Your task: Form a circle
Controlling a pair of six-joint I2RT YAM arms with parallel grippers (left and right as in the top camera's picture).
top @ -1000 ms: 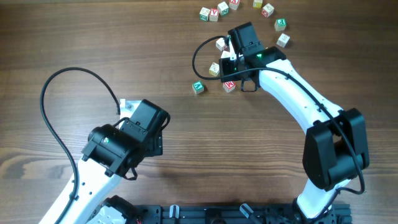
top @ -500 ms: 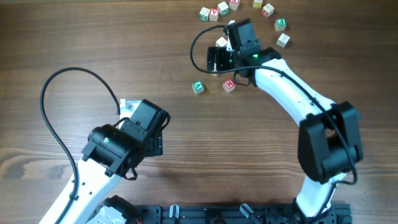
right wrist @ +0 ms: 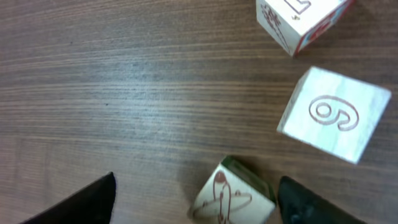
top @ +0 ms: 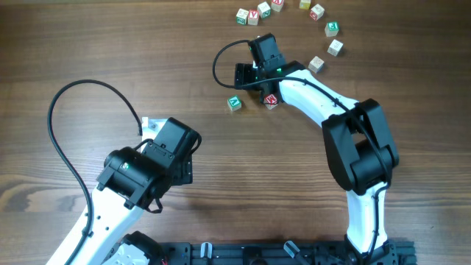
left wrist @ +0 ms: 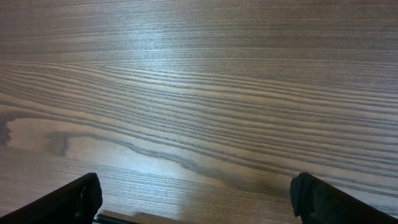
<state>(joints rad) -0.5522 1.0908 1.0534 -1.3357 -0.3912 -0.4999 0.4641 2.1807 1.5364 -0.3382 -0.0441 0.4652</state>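
Note:
Small wooden picture blocks lie scattered at the table's far side. Several curve along the top, from one block (top: 242,16) round to another (top: 335,47) and a plain one (top: 316,64). A green-marked block (top: 234,103) and a red-marked block (top: 271,99) lie lower. My right gripper (top: 241,75) (right wrist: 202,202) is open and low over the table. An airplane block (right wrist: 233,199) sits loose between its fingertips, touching neither. A block with a 6 (right wrist: 336,115) and another block (right wrist: 301,18) lie beyond it. My left gripper (top: 154,126) (left wrist: 199,199) is open over bare wood.
The right arm's white link (top: 324,103) reaches across the far right of the table. A black cable (top: 221,62) loops to the left of the right gripper. Another cable (top: 66,147) arcs at the left, beside the left arm.
My right gripper has swung left and away from the upper blocks, uncovering the plain block at the right. Its jaws stand wider than a second ago. The left arm has not moved.

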